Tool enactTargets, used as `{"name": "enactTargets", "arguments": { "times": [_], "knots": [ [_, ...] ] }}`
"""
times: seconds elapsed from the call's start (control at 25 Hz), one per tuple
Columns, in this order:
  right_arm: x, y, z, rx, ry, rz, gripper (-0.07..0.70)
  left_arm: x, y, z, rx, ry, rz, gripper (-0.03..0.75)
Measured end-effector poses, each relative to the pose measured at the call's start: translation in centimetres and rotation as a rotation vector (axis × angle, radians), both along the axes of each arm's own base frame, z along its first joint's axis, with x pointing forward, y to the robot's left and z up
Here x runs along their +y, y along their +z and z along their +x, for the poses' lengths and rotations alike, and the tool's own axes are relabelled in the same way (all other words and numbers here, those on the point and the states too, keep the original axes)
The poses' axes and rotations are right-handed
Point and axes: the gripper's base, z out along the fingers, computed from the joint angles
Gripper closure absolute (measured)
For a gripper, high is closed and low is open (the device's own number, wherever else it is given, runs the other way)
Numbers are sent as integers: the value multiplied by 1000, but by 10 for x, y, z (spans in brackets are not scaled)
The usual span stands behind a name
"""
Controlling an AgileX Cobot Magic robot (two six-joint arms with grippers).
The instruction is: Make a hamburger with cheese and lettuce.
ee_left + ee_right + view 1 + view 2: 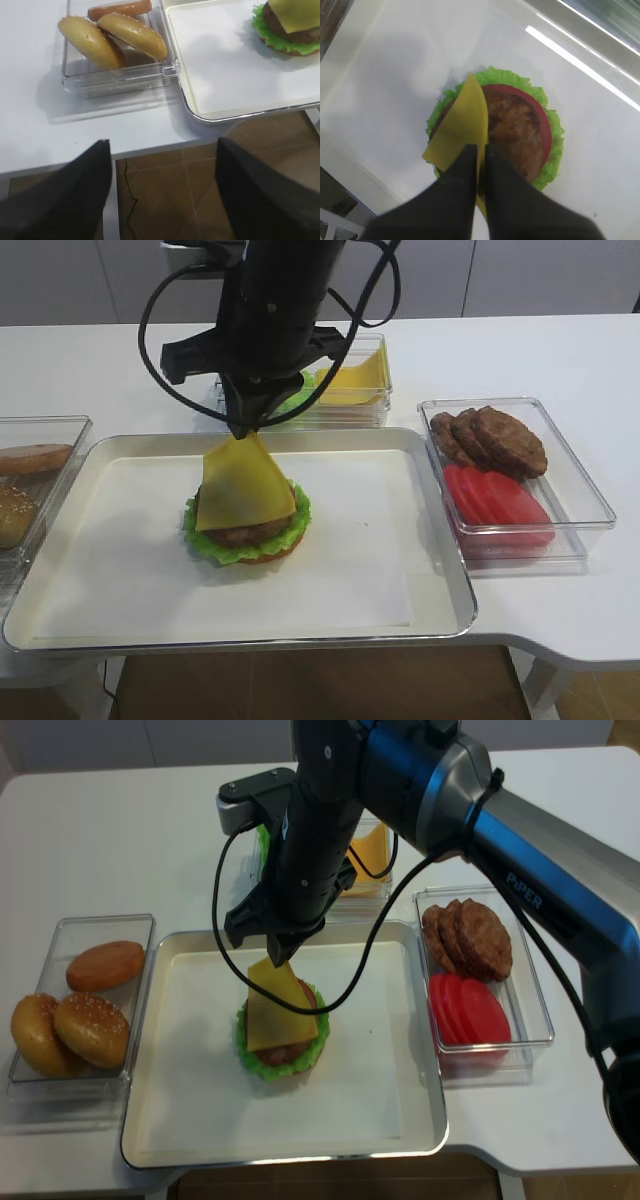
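Observation:
The hamburger (pixel 250 535) sits mid-tray: bun base, frilly lettuce (pixel 215 543), a red slice and the brown patty (pixel 515 125). My right gripper (pixel 243 428) is shut on one corner of the yellow cheese (pixel 243 485) straight above the stack. The slice hangs steeply tilted and its lower part lies on the patty's left side (pixel 462 125). In the right wrist view the black fingers (pixel 465 165) pinch the cheese edge. My left gripper (pixel 162 145) is open and empty, off the table's front-left edge over the floor, far from the hamburger (pixel 290 27).
The steel tray (pixel 440 570) has raised rims. A clear box of buns (pixel 120 75) stands left of it. A box with patties (pixel 500 440) and tomato slices (pixel 495 505) stands right. A box of cheese and lettuce (pixel 355 380) is behind, under the arm.

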Motion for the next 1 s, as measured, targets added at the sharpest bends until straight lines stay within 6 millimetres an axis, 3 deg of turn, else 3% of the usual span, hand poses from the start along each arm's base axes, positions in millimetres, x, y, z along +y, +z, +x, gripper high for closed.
{"name": "enactTargets", "arguments": {
  "times": [0.6, 1.0],
  "knots": [
    [-6, -2, 5, -49, -35, -68, 248, 0, 0, 0, 0, 0, 0, 232],
    [-16, 10, 12, -141, -121, -130, 205, 0, 0, 0, 0, 0, 0, 232]
  ]
}}
